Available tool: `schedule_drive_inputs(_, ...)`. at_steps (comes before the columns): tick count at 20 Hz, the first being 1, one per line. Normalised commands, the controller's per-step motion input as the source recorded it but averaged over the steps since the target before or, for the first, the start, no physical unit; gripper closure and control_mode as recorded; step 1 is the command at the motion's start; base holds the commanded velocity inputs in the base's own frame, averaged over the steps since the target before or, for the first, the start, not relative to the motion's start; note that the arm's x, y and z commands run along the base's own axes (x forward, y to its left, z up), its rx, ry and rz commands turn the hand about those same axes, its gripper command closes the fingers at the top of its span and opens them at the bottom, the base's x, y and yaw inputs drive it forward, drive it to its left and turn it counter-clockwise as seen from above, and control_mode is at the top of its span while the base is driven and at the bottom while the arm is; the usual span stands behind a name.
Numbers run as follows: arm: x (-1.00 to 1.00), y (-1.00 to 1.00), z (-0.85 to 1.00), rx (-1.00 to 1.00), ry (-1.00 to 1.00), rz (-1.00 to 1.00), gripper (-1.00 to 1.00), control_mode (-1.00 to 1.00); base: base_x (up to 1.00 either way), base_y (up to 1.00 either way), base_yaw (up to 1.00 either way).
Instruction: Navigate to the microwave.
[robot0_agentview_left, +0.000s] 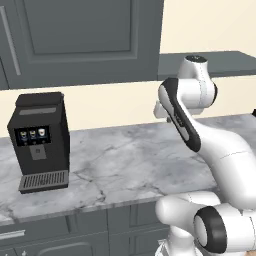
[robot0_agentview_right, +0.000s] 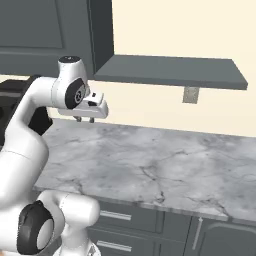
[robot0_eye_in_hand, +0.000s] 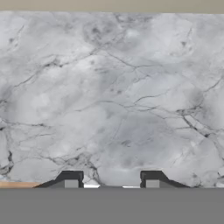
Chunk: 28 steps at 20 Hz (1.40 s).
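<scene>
Left base view: the arm is folded above a grey marble surface (robot0_agentview_left: 125, 160), with a black espresso machine (robot0_agentview_left: 39, 140) standing near the surface's left end, close to its front edge, under dark grey wall cabinets (robot0_agentview_left: 80, 40). Right base view: the end effector (robot0_agentview_right: 85, 119) hangs above the surface near its front edge, well clear of the marble, pointing down; a dark floating shelf (robot0_agentview_right: 170, 71) runs along the cream wall, with a small grey wall outlet (robot0_agentview_right: 190, 95) below it, and drawer fronts (robot0_agentview_right: 120, 216) sit under the front edge. Hand view: the two fingertips (robot0_eye_in_hand: 70, 178) stand spread apart with nothing between them, over bare marble.

The microwave is not among the things seen here, so its place cannot be told from this position. Judged from that, the step in hand is driving the base along the run of cabinets until the appliance comes before the cameras. To do it well, the arm is best kept folded and the end effector kept high over the surface, so that neither sweeps the espresso machine or catches the shelf as the base moves; the base should track parallel to the front edge without brushing the drawer fronts.
</scene>
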Motion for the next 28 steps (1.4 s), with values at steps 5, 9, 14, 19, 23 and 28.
schedule_drive_inputs(5,-0.59,0.03,0.0,0.0,0.0,0.01,-1.0,-1.0,0.0,0.0,0.0)
schedule_drive_inputs(9,-1.0,0.04,0.0,-0.03,-0.26,0.02,-1.0,-1.0,0.0,0.0,0.0)
schedule_drive_inputs(14,-0.75,0.0,-0.01,-0.08,-0.65,-0.06,-1.0,-1.0,0.0,0.0,0.0)
schedule_drive_inputs(19,-0.27,0.0,0.0,-0.01,-0.22,-0.04,-1.0,1.0,-0.55,-0.36,-0.05)
schedule_drive_inputs(23,0.0,0.0,0.0,0.0,0.0,0.0,-1.0,1.0,-1.0,-0.96,-0.06)
schedule_drive_inputs(28,0.0,0.0,0.0,0.0,0.0,0.0,-1.0,1.0,-0.59,-1.0,-0.27)
